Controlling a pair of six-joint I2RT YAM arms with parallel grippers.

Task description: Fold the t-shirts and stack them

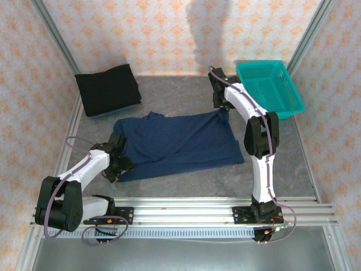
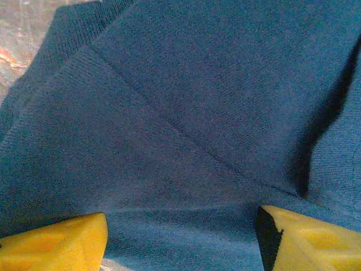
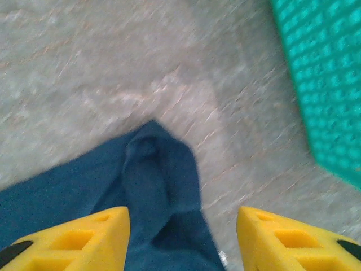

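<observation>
Jaws first: on the right gripper (image 3: 182,220) they stand well apart and grip nothing. A bunched corner of the navy t-shirt (image 3: 152,186) lies loose on the table (image 3: 113,68) between the yellow fingers. On the left gripper (image 2: 181,226) they are spread wide as well, low over the same shirt's near-left part. We see cloth running between them but no pinch on it.

Outward, in the overhead view: the navy t-shirt (image 1: 180,144) lies mid-table between the two arms. It is flattened and layered, with one fold line showing in the left wrist view. The black t-shirt (image 1: 108,89) sits at the far left corner as a compact folded square, well apart from the navy one. The teal basket (image 1: 269,87) stands at the far right, just beside the right arm.

Progress, as we judge it: the black shirt is folded and placed. The navy shirt is only partly folded, too wide yet to match the black square. Left to do: the closing folds on the navy shirt, then stacking it with the black one.

Count: two t-shirts (one navy, one black), one basket, two grippers.
</observation>
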